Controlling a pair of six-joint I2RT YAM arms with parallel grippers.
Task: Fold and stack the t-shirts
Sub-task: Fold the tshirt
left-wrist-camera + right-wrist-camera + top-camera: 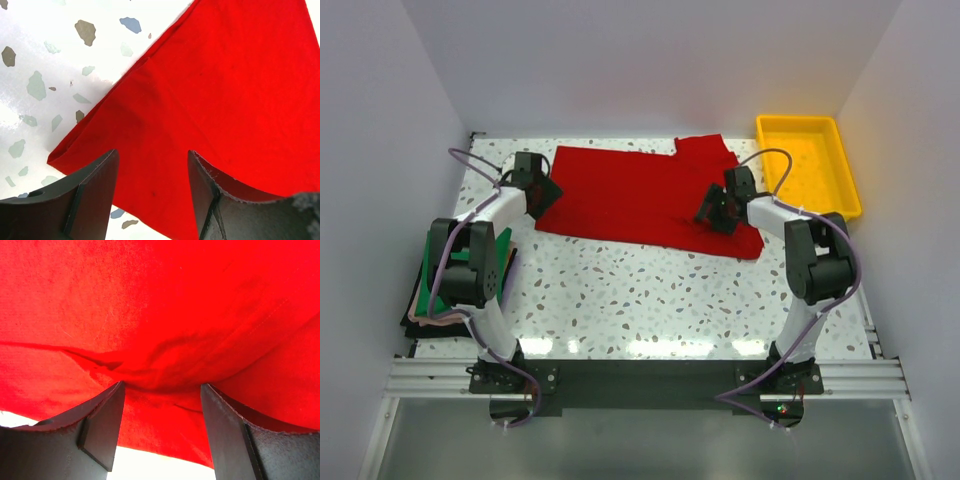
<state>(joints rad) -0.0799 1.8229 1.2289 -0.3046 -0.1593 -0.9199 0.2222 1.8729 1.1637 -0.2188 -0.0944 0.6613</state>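
The speckled white table [650, 290] takes up most of the space. The red shirt [630, 195] lies flat across its far half, with one sleeve pointing toward the back wall. A yellow tray [798, 121] sits at the far right corner, just beside the shirt and apart from it. The green shirt [503, 246] is at the table's left edge, on a dark pile and mostly hidden behind the left arm.

The left gripper [542, 190] is at the red shirt's left edge. In its wrist view the jaws are spread wide over a folded corner of the shirt [225, 100], with nothing pinched between them [152, 185].

The right gripper [715, 212] is over the shirt's right part, near the front hem. Its jaws are also spread [162, 410], and a small ridge of wrinkled cloth [150, 315] runs between the tips. I cannot tell whether the tips press into the fabric.
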